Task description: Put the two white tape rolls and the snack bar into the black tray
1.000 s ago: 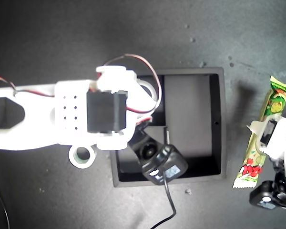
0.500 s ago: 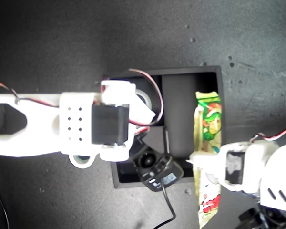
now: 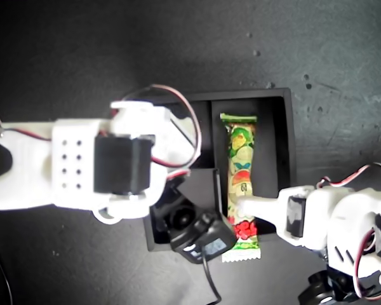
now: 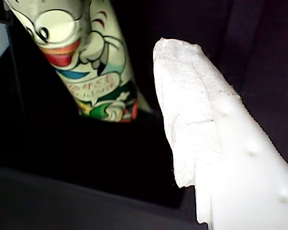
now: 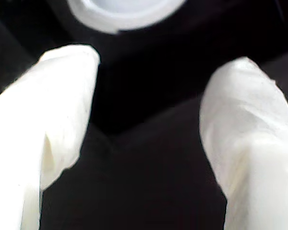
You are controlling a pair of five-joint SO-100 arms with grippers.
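The snack bar point(image 3: 240, 171) lies lengthwise in the long compartment of the black tray point(image 3: 291, 146), its crimped end point(image 3: 241, 255) over the front wall. My first gripper point(image 3: 238, 206) reaches in from the exterior view's right with one finger across the bar. In the first wrist view that padded finger point(image 4: 192, 105) shows beside the bar point(image 4: 86, 62) with a small gap, and the other finger is hidden. My second gripper point(image 5: 158, 62) is open over dark tray floor, with a white tape roll point(image 5: 125, 9) just beyond its fingertips. Its arm point(image 3: 76, 165) covers the tray's left part. A white ring's edge point(image 3: 106, 218) peeks from under it.
A black wrist camera point(image 3: 200, 236) with its cable hangs over the tray's front edge. Red and black wires point(image 3: 190, 108) loop above the tray's left compartments. Dark speckled table point(image 3: 178, 44) stretches behind the tray in the exterior view.
My first gripper carried the snack bar from the table at the exterior view's right into the tray's long compartment. My second arm drifted a little toward that view's left and lower edge.
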